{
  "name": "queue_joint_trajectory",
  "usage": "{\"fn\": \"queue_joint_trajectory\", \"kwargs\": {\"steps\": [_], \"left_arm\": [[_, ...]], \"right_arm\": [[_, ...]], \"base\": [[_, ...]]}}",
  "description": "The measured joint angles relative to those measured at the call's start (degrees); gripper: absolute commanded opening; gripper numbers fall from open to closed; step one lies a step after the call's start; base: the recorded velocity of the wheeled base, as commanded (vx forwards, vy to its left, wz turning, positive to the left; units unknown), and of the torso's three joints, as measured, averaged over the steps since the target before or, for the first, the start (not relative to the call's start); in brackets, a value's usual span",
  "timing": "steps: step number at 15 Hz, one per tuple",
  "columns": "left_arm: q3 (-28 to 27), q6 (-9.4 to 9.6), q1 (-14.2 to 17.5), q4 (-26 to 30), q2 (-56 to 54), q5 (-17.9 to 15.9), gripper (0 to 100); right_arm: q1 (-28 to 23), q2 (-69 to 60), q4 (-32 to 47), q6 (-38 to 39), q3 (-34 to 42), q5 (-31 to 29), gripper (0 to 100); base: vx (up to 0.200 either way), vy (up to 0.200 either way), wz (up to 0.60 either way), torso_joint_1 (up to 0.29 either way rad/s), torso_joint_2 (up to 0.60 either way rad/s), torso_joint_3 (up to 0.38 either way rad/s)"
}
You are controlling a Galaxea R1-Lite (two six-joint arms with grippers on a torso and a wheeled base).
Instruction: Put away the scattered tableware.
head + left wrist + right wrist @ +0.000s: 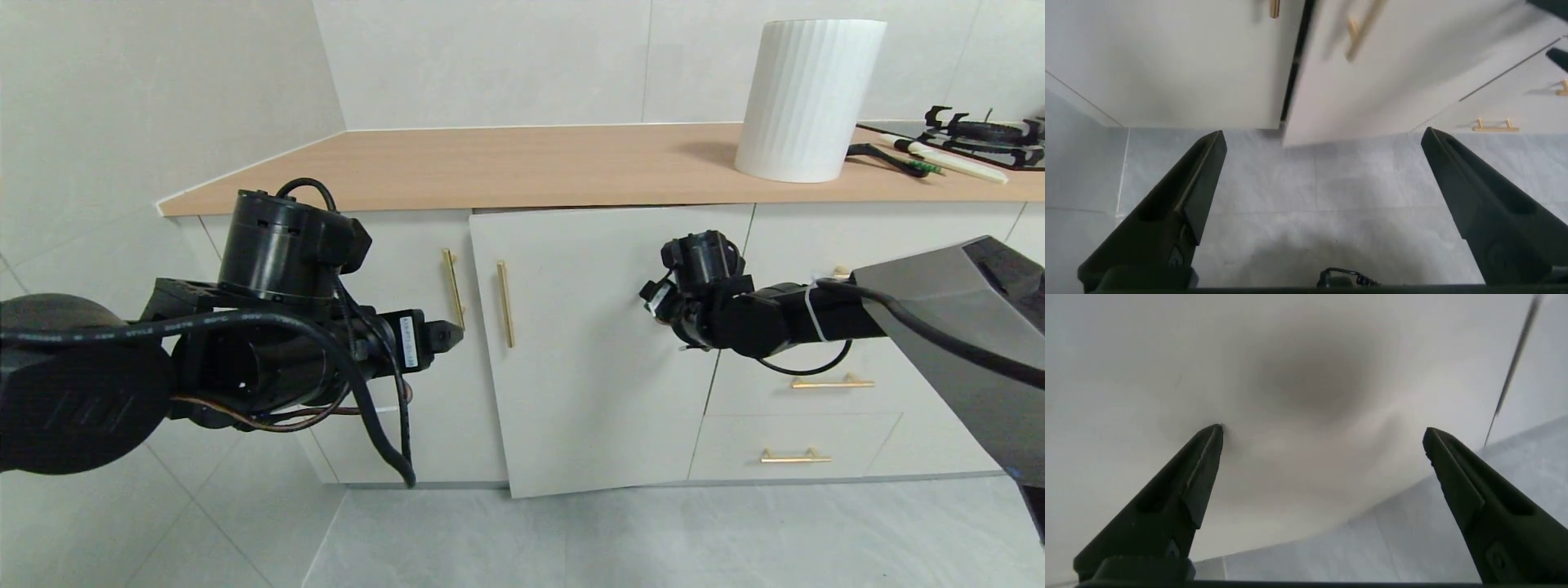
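Tableware (a cream-handled utensil (955, 160) and a black-handled one (886, 155), both long and thin) lies on the light wooden countertop (531, 167) at its far right; it sits between the tall white ribbed cylinder (808, 98) and the black gas hob (984, 135), with its long axes running along the counter. That spot is above both arms and well apart from them; of the two, the right arm is the nearer.

What the next move seems to hinge on is lower down; the pale flat cabinet door (604, 351) stands ajar, its free left edge swung out toward the robot. Its slim brass bar handle (505, 304) stands upright on that edge. The left gripper (445, 335) sits just to the left of this handle at about its height, spread wide with nothing between the fingers; the left wrist view (1321, 139) shows the door's lower corner and the grey floor tiles beyond. So the left arm is clearly better placed to catch the handle or the free edge.

The right gripper (653, 298) is also spread wide and empty; it faces the door panel toward the hinge side, close against it (whether it touches I cannot tell).
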Motion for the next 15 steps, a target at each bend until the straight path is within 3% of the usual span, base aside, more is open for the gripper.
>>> {"fn": "queue_joint_trajectory", "kwargs": {"steps": [11,15], "left_arm": [[0.02,-0.06,0.0,0.0,0.13,0.02,100],[0.0,-0.06,0.0,-0.02,-0.2,0.07,100]], "right_arm": [[-2.0,3.39,0.77,0.13,-5.42,-3.89,100],[-2.34,0.46,0.06,0.33,-2.17,-4.24,100]], "base": [[0.0,0.0,0.0,0.0,0.0,0.0],[0.0,0.0,0.0,0.0,0.0,0.0]]}}
